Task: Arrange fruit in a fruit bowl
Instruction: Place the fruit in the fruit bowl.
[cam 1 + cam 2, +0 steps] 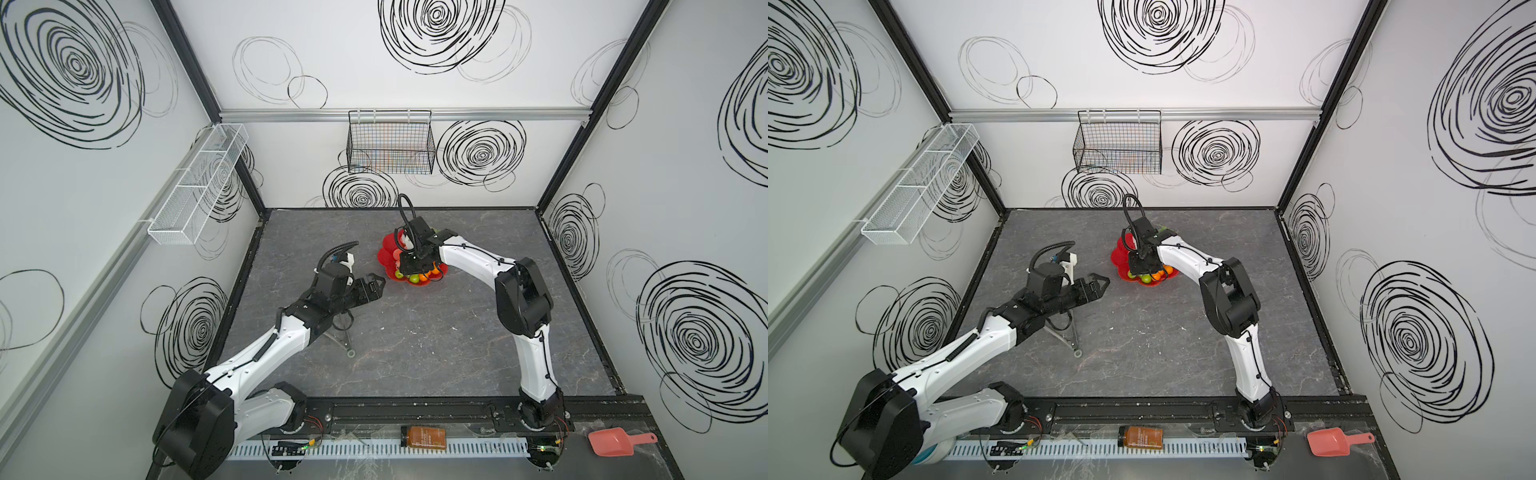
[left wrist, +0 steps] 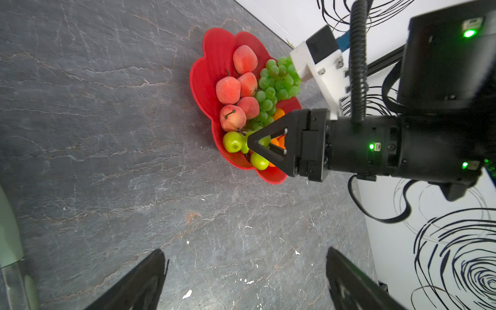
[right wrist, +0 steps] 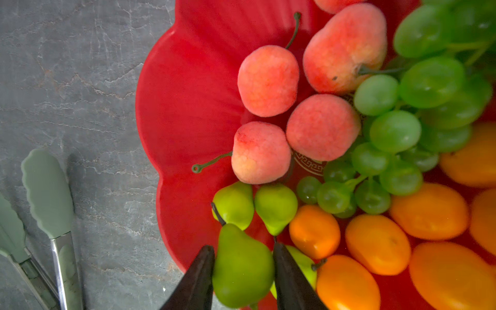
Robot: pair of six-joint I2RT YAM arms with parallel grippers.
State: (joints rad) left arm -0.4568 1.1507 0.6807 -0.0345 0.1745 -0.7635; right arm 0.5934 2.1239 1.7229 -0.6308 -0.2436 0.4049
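Now, your right gripper [image 3: 243,251] is clamped on a small glossy green toy pear [image 3: 241,271], held over the shallow scalloped red bowl [image 3: 188,107], near its rim and beside two more green pears [image 3: 233,205]. Lower it onto the bare red patch beside them before releasing, so it doesn't roll into the oval orange fruits [image 3: 314,230]. Your left gripper [image 2: 245,253] hangs wide open over the grey marbled tabletop [image 2: 107,134], clear of the bowl.

In a top view you'll see the right gripper [image 1: 409,269] over the red fruit bowl [image 1: 388,251] at frame centre, green and orange fruit [image 1: 415,277] beneath it, and the left gripper [image 1: 379,285] just left.
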